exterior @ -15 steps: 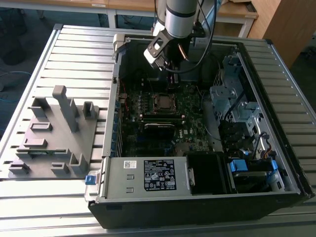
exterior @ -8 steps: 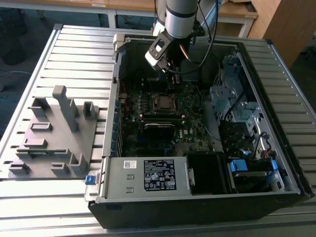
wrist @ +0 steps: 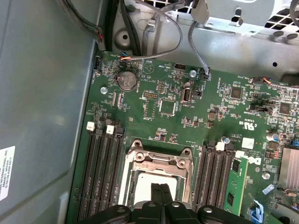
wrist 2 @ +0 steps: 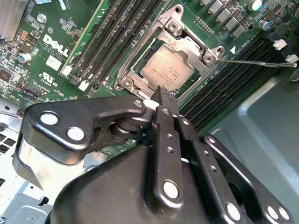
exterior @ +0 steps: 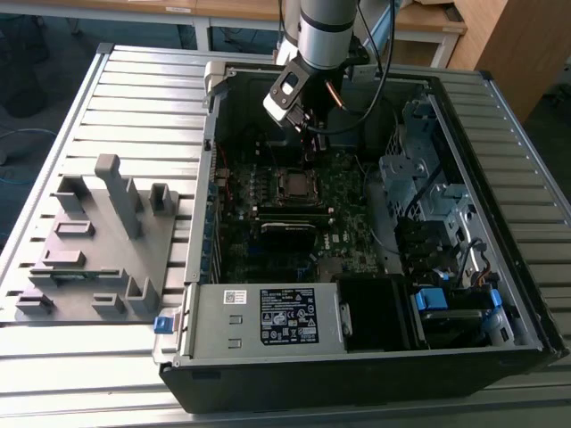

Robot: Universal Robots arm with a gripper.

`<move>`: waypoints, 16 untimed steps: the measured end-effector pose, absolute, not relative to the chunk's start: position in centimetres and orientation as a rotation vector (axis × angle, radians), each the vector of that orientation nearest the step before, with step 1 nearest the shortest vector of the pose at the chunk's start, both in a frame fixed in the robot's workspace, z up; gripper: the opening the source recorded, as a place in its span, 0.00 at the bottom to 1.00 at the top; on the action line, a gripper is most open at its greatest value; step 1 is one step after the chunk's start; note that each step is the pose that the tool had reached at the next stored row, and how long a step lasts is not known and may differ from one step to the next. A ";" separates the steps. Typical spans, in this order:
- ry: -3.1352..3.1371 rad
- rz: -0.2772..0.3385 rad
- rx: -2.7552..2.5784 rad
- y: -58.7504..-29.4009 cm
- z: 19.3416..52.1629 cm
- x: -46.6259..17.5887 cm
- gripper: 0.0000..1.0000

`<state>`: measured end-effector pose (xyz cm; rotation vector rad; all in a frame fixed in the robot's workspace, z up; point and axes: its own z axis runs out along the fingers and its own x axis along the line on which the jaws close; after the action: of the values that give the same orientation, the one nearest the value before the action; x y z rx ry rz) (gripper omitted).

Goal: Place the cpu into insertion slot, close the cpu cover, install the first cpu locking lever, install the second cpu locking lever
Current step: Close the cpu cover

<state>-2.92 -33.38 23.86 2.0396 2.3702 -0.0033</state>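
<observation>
Two fingers of your gripper are pressed together, empty as far as you can see, tips just over the edge of the cpu. The chip lies in the insertion slot under the cpu cover. In the exterior view it lies at six o'clock from the claw, and the drive cage stands at three o'clock. A thin lever crosses the memory slots.

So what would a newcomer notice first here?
An open computer case lies on a slatted table, with the robot arm reaching down into it. In the second wrist view its black fingers, shut together, hang at the edge of the silvery cpu, which sits framed by the cpu cover.
</observation>
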 end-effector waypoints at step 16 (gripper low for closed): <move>2.496 -0.002 1.883 -33.4 23.8 -2.9 0.10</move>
<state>-2.92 -33.38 23.84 1.8828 2.4964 -0.0018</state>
